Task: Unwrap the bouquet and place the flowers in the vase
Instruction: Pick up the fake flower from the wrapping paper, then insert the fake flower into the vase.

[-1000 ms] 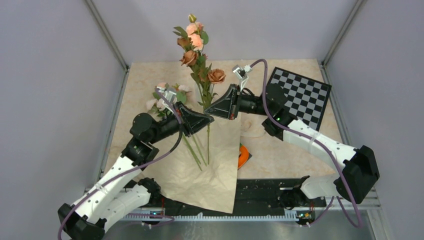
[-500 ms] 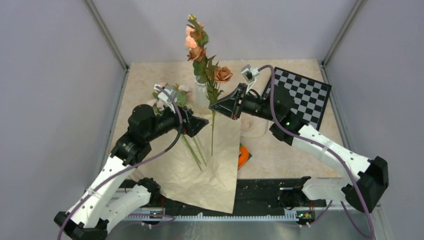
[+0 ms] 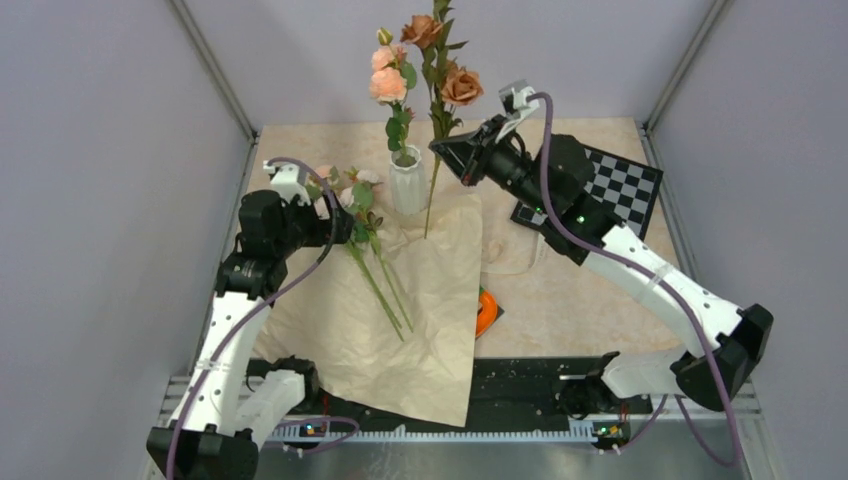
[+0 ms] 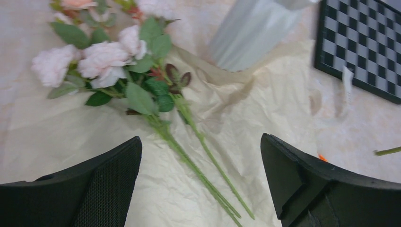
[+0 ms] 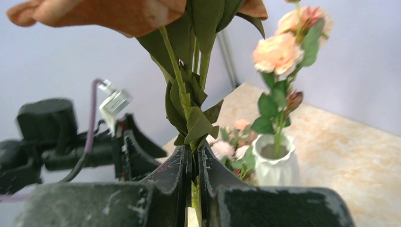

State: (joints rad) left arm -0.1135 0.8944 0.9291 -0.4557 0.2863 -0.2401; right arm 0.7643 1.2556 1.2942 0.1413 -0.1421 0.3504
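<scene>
The white ribbed vase (image 3: 406, 186) stands at the back of the table with one peach rose stem (image 3: 389, 84) upright in it. My right gripper (image 3: 441, 152) is shut on a rust-brown rose stem (image 3: 461, 86), held upright just right of the vase; the right wrist view shows the jaws (image 5: 194, 152) pinching its stem and leaves, with the vase (image 5: 277, 164) beyond. The bouquet's kraft paper (image 3: 415, 330) lies unfolded and flat. Pale pink flowers (image 4: 90, 59) lie on it with long green stems (image 4: 208, 163). My left gripper (image 3: 345, 232) hovers over them, open and holding nothing (image 4: 199, 142).
A checkerboard (image 3: 630, 185) lies at the back right, under the right arm. An orange plastic ring (image 3: 486, 312) peeks out from the paper's right edge. A cream ribbon (image 3: 512, 256) lies on the table right of the paper. Grey walls close in on three sides.
The left gripper opened and drew back to the left. The peach rose stem now stands in the vase. The right gripper lifted the rust-brown stem up and toward the back.
</scene>
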